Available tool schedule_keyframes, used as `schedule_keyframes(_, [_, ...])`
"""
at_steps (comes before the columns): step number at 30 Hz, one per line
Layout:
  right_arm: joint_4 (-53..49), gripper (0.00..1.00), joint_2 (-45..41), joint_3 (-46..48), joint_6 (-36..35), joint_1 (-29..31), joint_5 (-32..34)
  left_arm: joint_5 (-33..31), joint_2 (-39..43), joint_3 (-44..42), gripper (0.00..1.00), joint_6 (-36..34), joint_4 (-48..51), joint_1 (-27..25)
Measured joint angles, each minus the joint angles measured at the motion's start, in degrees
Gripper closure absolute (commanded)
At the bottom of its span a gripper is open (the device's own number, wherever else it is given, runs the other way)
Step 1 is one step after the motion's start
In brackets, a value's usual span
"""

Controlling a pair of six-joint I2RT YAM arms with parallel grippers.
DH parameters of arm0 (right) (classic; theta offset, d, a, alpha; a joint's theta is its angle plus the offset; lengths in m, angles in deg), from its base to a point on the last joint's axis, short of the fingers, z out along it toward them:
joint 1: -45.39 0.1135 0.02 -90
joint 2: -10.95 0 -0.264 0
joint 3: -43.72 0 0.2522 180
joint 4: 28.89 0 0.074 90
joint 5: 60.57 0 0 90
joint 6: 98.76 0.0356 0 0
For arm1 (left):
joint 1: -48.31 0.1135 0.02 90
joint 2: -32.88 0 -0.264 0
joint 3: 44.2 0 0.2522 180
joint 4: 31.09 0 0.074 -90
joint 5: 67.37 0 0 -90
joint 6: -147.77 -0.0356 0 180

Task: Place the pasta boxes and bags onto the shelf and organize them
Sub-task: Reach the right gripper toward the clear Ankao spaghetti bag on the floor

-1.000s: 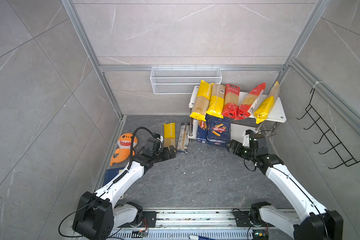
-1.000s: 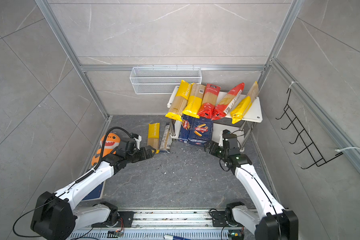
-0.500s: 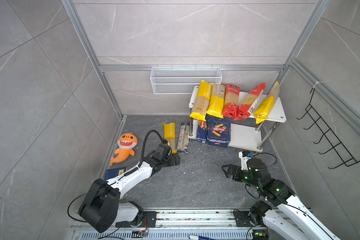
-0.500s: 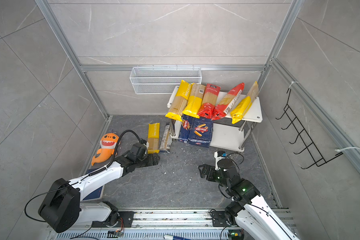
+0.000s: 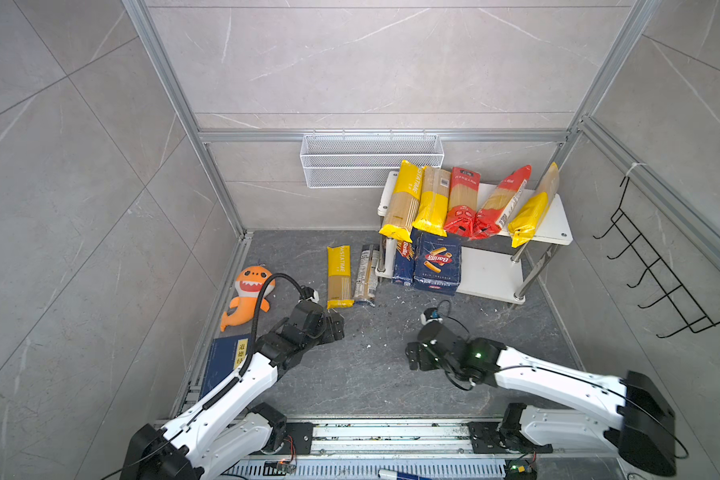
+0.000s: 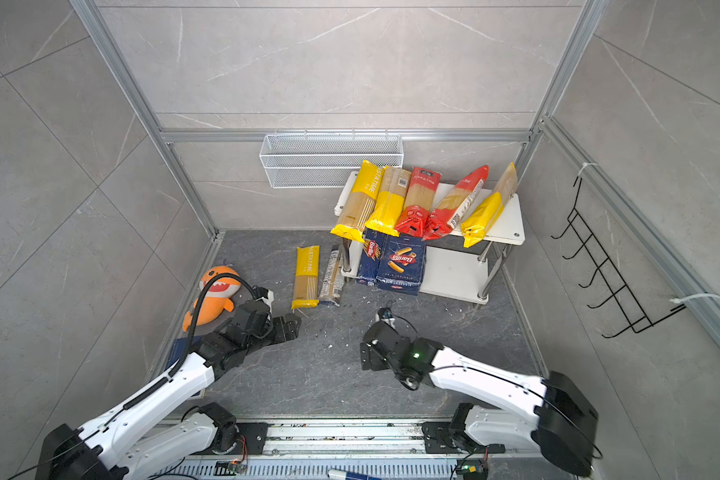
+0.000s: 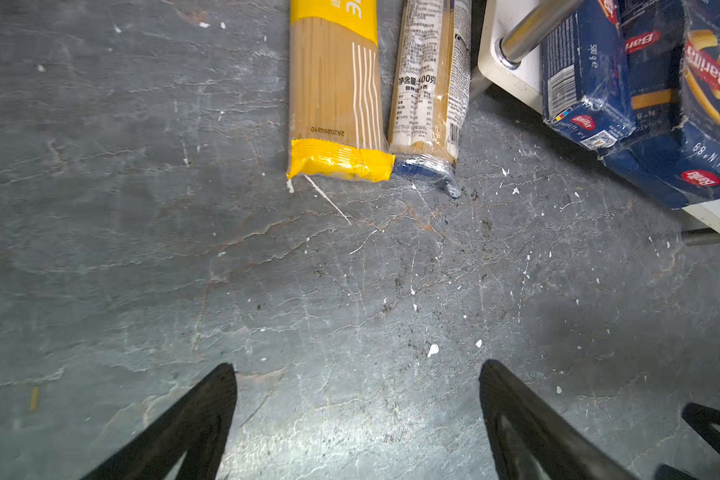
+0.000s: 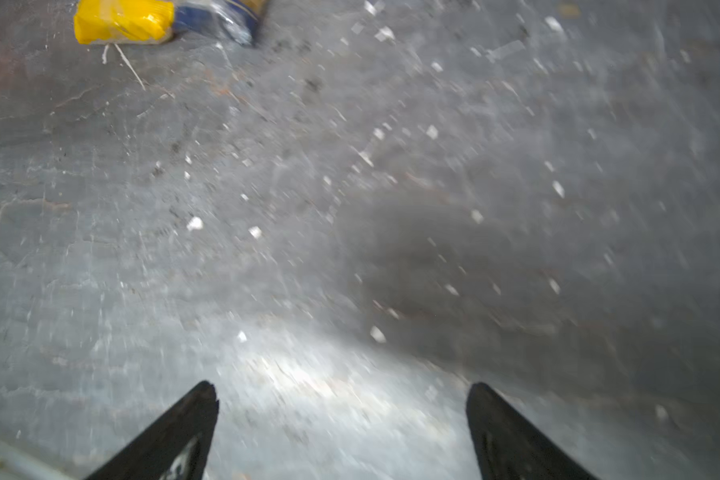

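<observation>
Left wrist view: left gripper gapes empty at yellow bag and clear bag beside the shelf, probably next; right gripper likewise.

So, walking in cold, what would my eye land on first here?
The row of yellow and red spaghetti bags on the top board of the white shelf, back right, ends hanging over its front edge, with two blue pasta boxes below. Then the orange shark toy on the floor at the left. The left gripper and right gripper both hang open and empty above the floor.
</observation>
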Motion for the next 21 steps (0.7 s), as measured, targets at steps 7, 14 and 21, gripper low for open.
schedule_keyframes(7, [4.11, 0.03, 19.61, -16.13, -0.07, 0.50, 3.54, -2.08, 8.11, 0.00, 0.04, 0.13, 7.15, 0.00])
schedule_keyframes(14, [4.50, 0.03, 33.55, -29.77, 0.28, -0.09, 4.79, -3.13, 12.44, -0.07, 0.04, 0.13, 9.70, 0.00])
schedule_keyframes(21, [1.36, 0.04, 44.33, -42.29, 2.34, -3.56, 6.27, -3.58, 14.51, -1.11, 0.04, 0.13, 10.32, 0.00])
